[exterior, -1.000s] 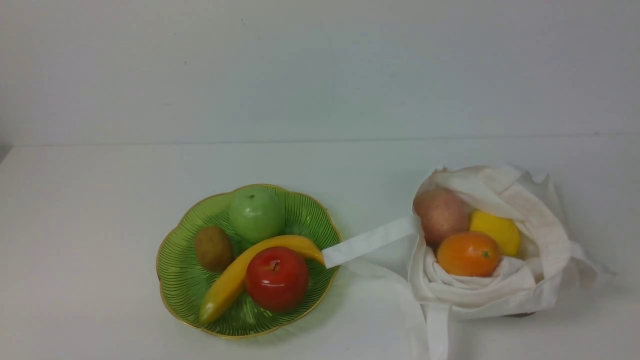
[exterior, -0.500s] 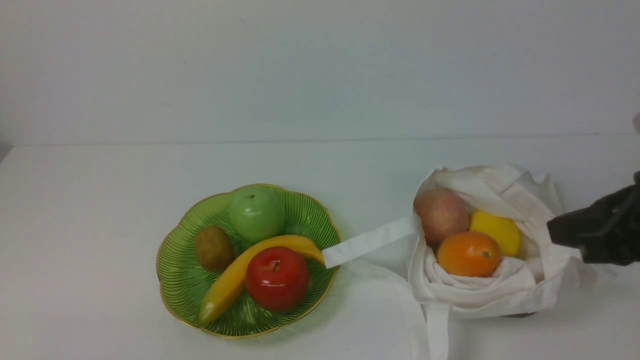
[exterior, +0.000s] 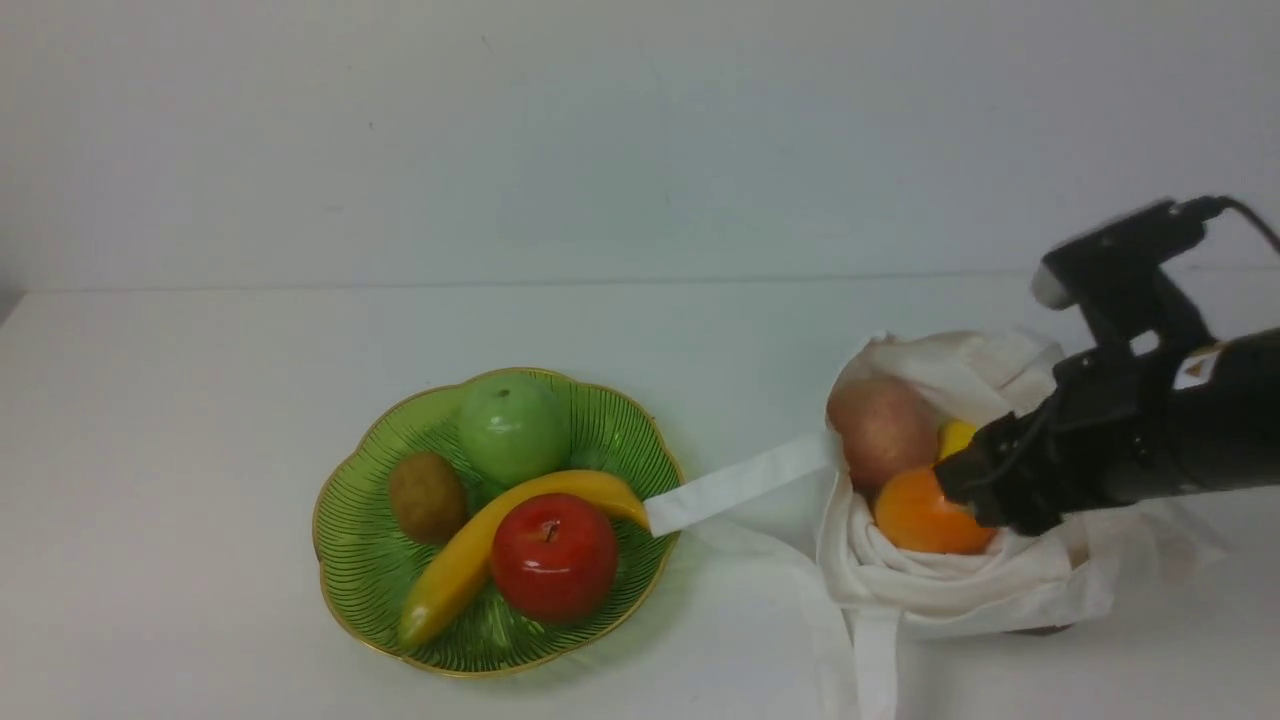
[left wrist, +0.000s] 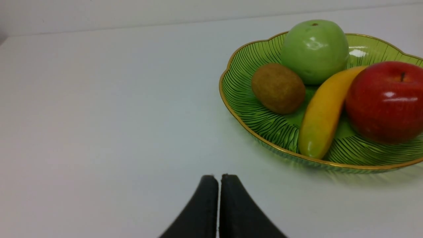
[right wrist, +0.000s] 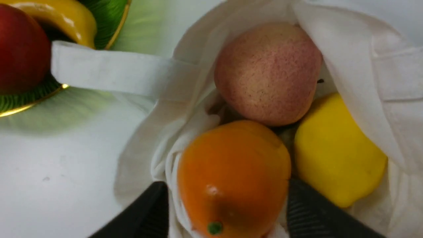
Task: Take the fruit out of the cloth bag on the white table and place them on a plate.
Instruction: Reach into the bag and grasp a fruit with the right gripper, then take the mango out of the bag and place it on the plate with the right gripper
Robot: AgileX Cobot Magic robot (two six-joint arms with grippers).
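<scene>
Two black fingers point(right wrist: 148, 211) of our right gripper point(right wrist: 226, 183) stand wide apart, flanking the smooth orange-yellow oblong mango point(right wrist: 231, 165); whether they touch it we cannot tell. It lies in the off-white cloth bag point(right wrist: 347, 49) on the white table point(exterior: 200, 400), against the speckled pink-red round fruit point(right wrist: 267, 72) and yellow lemon point(right wrist: 337, 155). Our left gripper point(left wrist: 218, 178) is pressed closed, empty, near the ribbed green plate point(left wrist: 238, 96).
</scene>
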